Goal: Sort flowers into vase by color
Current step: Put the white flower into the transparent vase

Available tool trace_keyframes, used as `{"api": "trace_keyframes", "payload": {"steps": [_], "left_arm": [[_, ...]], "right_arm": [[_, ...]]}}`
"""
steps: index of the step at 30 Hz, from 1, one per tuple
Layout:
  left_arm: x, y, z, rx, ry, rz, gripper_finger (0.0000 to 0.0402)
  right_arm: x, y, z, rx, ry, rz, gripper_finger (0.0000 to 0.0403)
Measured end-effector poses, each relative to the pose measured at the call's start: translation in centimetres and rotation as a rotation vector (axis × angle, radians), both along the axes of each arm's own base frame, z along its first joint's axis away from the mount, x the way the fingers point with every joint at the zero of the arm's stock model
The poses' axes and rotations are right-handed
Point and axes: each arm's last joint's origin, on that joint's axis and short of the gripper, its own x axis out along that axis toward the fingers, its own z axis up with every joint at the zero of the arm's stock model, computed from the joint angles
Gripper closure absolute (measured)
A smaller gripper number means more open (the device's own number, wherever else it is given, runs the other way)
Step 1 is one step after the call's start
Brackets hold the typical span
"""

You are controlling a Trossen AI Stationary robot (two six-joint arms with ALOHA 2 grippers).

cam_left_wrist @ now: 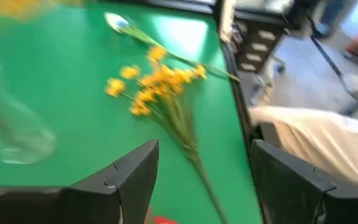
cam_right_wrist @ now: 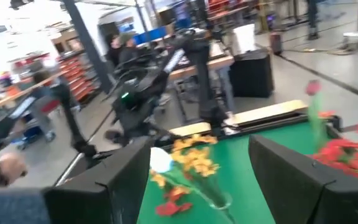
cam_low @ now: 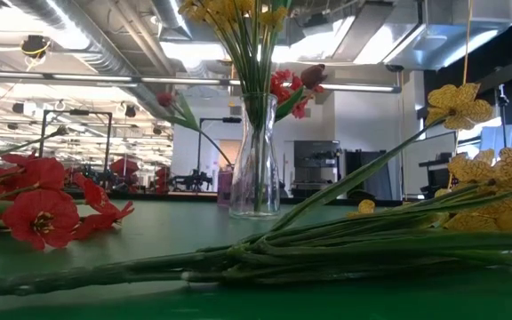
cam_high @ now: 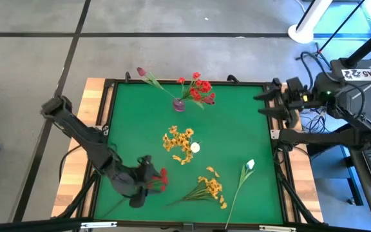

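Near the table's front edge (cam_high: pixel 192 225), left pincer (cam_high: pixel 148 177) beside red flowers (cam_high: pixel 160 180).

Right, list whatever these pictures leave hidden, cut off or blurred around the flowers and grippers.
- High view: the left gripper sits over the red flower, hiding any grasp.
- Left wrist view: that red flower is cut off by the edge; the glass vase is blurred.
- Low view: the yellow bunch in the vase is cut off by the edge.
- Right wrist view: the right gripper is open; the white flower is blurred.
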Motion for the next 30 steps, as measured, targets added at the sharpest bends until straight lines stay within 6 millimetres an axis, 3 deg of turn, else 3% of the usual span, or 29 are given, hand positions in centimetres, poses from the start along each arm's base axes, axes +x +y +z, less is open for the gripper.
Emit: {"api": "trace_keyframes", "payload": {"steps": [3,6,10,13,22,30], "left_arm": [[-1.4,1.5,1.9,0.023,-0.048,0.067,0.0154],[-2.6,2.8,3.5,0.046,-0.098,0.115,0.0153],[-3.6,3.9,4.7,0.060,-0.138,0.156,0.0153],[-3.9,4.2,5.0,0.062,-0.144,0.165,0.0153],[-3.9,4.4,5.0,0.074,-0.146,0.185,0.0154],[-3.9,4.4,5.0,0.097,-0.157,0.206,0.0154]], "right_arm": [[0.6,1.4,-0.1,-0.004,0.010,0.041,0.0134],[2.4,3.3,-0.5,-0.028,0.053,0.079,0.0134],[5.5,7.5,-2.0,-0.103,0.153,0.164,0.0134],[6.6,11.3,-3.4,-0.168,0.221,0.234,0.0134],[6.1,20.4,-8.0,-0.280,0.387,0.197,0.0134],[7.4,24.6,-13.1,-0.169,0.637,0.190,0.0134]]}}
